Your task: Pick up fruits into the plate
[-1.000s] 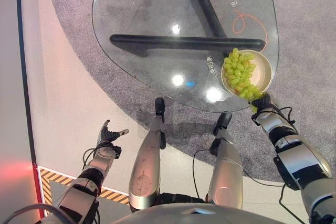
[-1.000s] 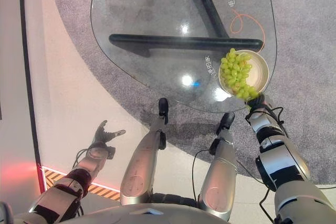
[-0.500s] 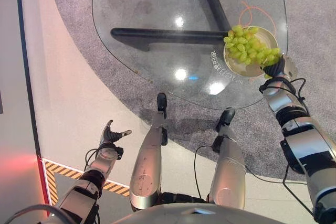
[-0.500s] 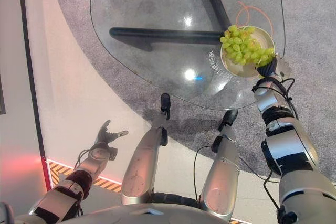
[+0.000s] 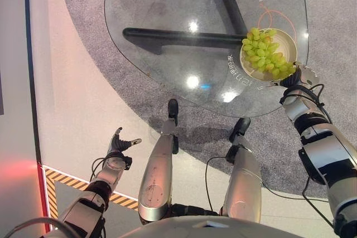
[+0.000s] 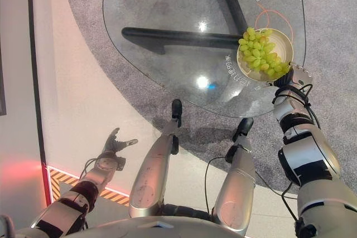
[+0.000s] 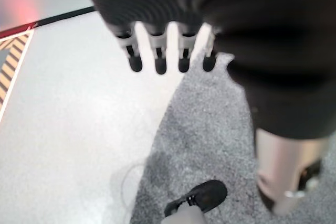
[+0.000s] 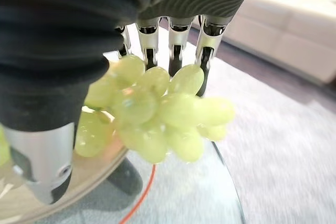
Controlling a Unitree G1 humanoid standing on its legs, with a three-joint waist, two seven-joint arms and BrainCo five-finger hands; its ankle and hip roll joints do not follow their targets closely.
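Currently: Grapes at Plate Rim

Right hand at plate edge on glass table — thumb and fingers opening, letting go of green grapes, bunch lying across plate. Left hand low beside body over floor — fingers spread, holding nothing.

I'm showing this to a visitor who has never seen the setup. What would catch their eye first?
The bunch of green grapes heaped on the round plate at the right edge of the glass table. The right hand is at the plate's rim with its fingers spread open beside some of the grapes. The left hand hangs open low over the floor.
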